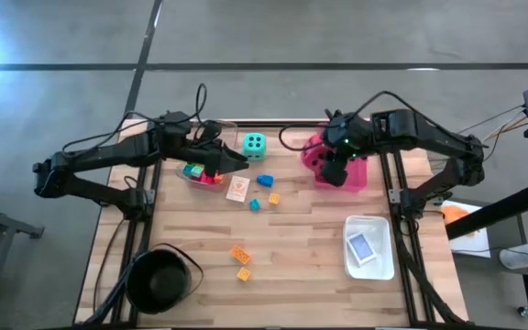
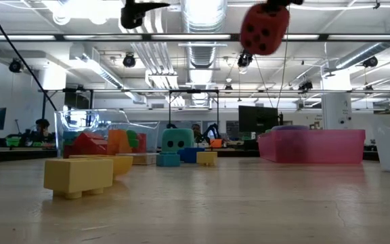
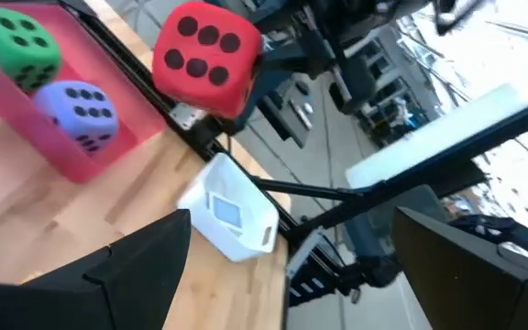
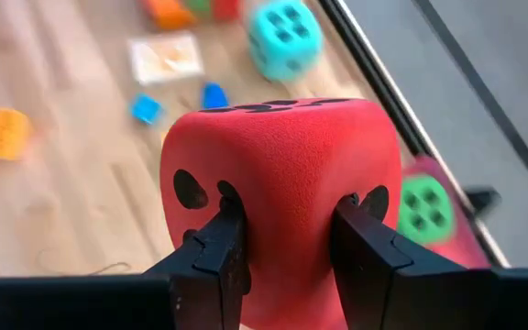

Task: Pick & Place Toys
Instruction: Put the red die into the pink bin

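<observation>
1. Far left, the round black pot (image 1: 159, 280) sits near the front-left corner of the table (image 1: 301, 247), untouched.
2. The left gripper (image 1: 238, 162) hangs over the clear tray (image 1: 200, 174), which holds a heap of small coloured blocks (image 1: 193, 170). Its jaws stand wide apart with nothing between them; this arm looks to be waiting.
3. Just beside it, a picture card (image 1: 237, 189) lies flat on the wood, with the teal die (image 1: 254, 144) behind it and two blue blocks (image 1: 264, 180) close by. Two orange blocks (image 1: 238, 253) rest nearer the front edge.
4. Now the action: the right gripper (image 4: 282, 240) has the pink-red die (image 4: 282, 183) pinched firmly, the fingers (image 4: 218, 252) pressing dents into its soft face. The low view shows the die lifted high, well clear of the table.
5. It hangs above the pink tray (image 1: 356, 176), where the green die (image 3: 16, 46) and the purple die (image 3: 81, 110) already sit side by side.
6. The step in hand reads as the carry-and-drop into that tray. Next, the arm probably needs to lower over the free part of the tray and part its jaws, keeping clear of the two dice there.
7. Far right, the white tray (image 1: 383, 261) holds a card (image 1: 363, 246).
</observation>
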Controlling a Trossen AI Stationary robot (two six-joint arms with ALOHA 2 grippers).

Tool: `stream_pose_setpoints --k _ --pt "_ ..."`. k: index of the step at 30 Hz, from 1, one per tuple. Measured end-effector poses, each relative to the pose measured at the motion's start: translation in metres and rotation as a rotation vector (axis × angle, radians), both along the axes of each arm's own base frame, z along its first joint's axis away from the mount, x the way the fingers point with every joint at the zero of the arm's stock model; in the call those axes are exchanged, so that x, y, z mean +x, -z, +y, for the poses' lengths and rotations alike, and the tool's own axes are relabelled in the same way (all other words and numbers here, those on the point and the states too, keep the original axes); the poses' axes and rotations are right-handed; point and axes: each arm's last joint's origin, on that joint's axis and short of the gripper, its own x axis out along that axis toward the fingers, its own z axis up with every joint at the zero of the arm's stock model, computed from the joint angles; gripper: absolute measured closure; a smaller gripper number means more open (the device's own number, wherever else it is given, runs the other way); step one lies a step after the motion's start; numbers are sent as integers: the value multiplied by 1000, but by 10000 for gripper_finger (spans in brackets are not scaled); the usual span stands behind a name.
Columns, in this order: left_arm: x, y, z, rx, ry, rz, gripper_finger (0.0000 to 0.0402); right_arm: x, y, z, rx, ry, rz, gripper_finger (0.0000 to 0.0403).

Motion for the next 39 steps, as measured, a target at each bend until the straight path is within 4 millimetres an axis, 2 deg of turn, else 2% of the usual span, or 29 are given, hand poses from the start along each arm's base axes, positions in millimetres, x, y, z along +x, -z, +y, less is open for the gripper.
stream_pose_setpoints --k 10,19,22,25,29,39 --pt "-12 0 -1 45 -65 49 29 -19 33 -36 14 202 205 289" --pt "-13 2 -1 39 -66 79 29 -41 79 -95 55 518 327 292" --pt "-13 2 -1 39 -68 80 29 -50 93 -113 63 575 352 292" --pt "-13 3 -1 40 -73 82 29 -50 103 -124 28 495 370 292" --pt "-13 3 0 42 -78 83 29 -50 112 -127 -24 369 441 295" --pt "-13 4 -1 38 -82 100 28 -54 141 -132 -120 256 617 298"
